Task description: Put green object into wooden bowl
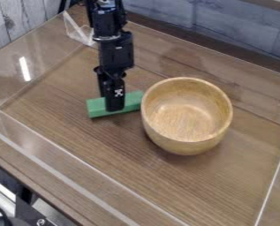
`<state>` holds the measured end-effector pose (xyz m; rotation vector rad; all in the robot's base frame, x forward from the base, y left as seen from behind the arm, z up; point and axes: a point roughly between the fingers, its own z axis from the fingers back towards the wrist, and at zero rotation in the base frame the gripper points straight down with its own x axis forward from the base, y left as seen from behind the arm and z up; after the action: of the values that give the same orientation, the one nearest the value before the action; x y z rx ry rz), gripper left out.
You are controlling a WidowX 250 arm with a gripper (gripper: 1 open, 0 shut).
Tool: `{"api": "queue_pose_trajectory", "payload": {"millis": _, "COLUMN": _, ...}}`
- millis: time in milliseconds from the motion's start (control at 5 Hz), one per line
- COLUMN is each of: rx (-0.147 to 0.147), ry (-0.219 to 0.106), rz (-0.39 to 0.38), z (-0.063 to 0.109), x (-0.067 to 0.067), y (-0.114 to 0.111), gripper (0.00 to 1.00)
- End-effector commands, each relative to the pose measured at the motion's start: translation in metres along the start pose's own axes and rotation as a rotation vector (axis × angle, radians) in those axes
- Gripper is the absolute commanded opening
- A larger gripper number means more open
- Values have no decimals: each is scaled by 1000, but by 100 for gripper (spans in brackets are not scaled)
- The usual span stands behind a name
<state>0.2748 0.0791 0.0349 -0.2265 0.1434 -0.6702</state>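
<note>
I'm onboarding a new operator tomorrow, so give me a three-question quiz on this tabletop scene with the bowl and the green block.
1. True or false: the green object already lies inside the wooden bowl.
2. Where is the gripper relative to the green object? A) far off at the table's near edge B) directly over it, pointing down at it C) inside the bowl
3. Fill in: the wooden bowl holds ______.

Key
1. False: the block lies flat on the table, just to the left of the bowl in the picture.
2. B.
3. Nothing: its inside is bare wood.
</note>
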Motion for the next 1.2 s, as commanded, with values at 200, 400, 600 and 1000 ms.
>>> {"api": "queue_pose_trajectory", "payload": {"millis": 200, "rx": 103, "ry": -95, "rz": 89, "z": 55, "x": 10, "y": -25, "gripper": 0}}
{"api": "queue_pose_trajectory", "payload": {"millis": 400, "rx": 107, "ry": -114, "rz": 128, "z": 59, "x": 27, "y": -50, "gripper": 0}}
{"api": "queue_pose_trajectory", "payload": {"millis": 600, "rx": 99, "ry": -125, "rz": 151, "z": 51, "x": 51, "y": -76, "gripper": 0}}
{"api": "queue_pose_trajectory", "payload": {"millis": 1000, "rx": 87, "ry": -124, "rz": 184, "z": 43, "x": 73, "y": -106, "gripper": 0}}
